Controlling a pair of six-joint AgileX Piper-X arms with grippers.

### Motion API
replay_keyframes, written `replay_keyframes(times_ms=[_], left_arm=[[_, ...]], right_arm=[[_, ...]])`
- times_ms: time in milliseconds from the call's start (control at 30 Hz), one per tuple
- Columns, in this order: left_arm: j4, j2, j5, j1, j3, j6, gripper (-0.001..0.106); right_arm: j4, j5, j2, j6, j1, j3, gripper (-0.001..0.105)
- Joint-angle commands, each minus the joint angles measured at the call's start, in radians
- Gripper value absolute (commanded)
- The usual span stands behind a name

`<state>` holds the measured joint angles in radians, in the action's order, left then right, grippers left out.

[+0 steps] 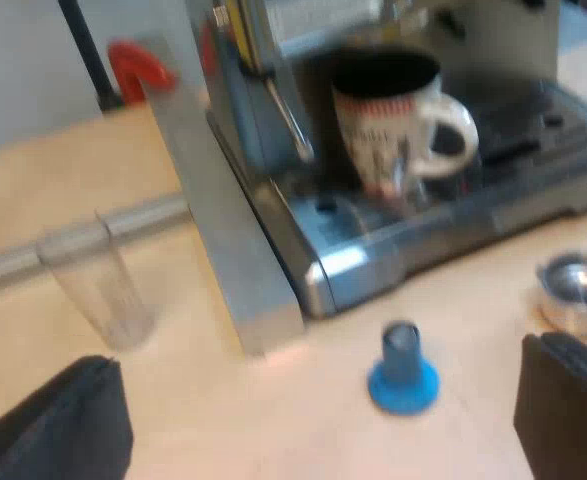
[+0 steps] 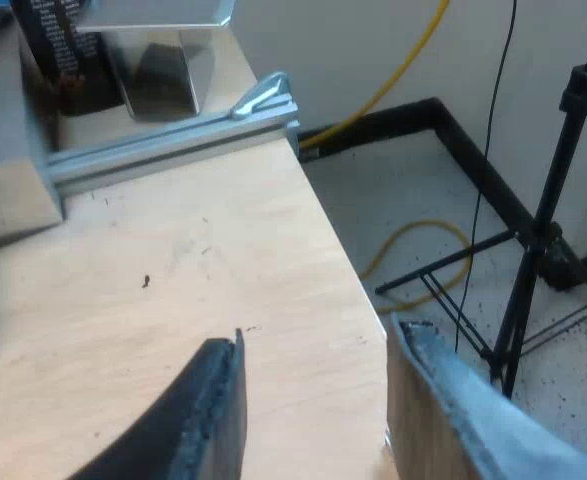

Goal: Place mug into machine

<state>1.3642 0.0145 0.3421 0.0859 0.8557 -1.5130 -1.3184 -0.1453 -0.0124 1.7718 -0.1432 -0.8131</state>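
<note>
The white mug (image 1: 388, 125), printed in red and dark, stood upright on the drip tray (image 1: 533, 150) of the espresso machine (image 1: 243, 250), directly ahead of and apart from the spread, empty left claw (image 1: 318, 410), judged nearer than the right claw (image 2: 313, 400), likewise spread above the worktop (image 2: 173, 270) edge.

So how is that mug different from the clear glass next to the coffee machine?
The mug is white, printed and opaque; the measuring glass is clear. The mug is squat with a side handle; the measuring glass is tall, slim and handleless. The mug stands on the drip tray of the espresso machine; the measuring glass stands on the wooden table beside it. Both stand upright.
</note>
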Motion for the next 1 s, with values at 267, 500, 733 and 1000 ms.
replay_keyframes(times_ms=[267,500,733,1000], left_arm=[[-0.302,0.137,-0.12,-0.023,-0.127,-0.143,0.079],[-0.494,0.132,-0.198,-0.059,-0.239,-0.154,0.079],[-0.495,0.132,-0.215,-0.095,-0.308,-0.145,0.079],[-0.434,0.132,-0.22,-0.106,-0.341,-0.136,0.079]], right_arm=[[0.271,0.19,-0.042,0.012,-0.004,0.058,0.038],[0.426,0.197,-0.041,0.012,-0.004,0.146,0.038],[0.417,0.197,-0.04,0.02,-0.004,0.259,0.038],[0.413,0.283,-0.04,0.102,-0.004,0.348,0.038]])
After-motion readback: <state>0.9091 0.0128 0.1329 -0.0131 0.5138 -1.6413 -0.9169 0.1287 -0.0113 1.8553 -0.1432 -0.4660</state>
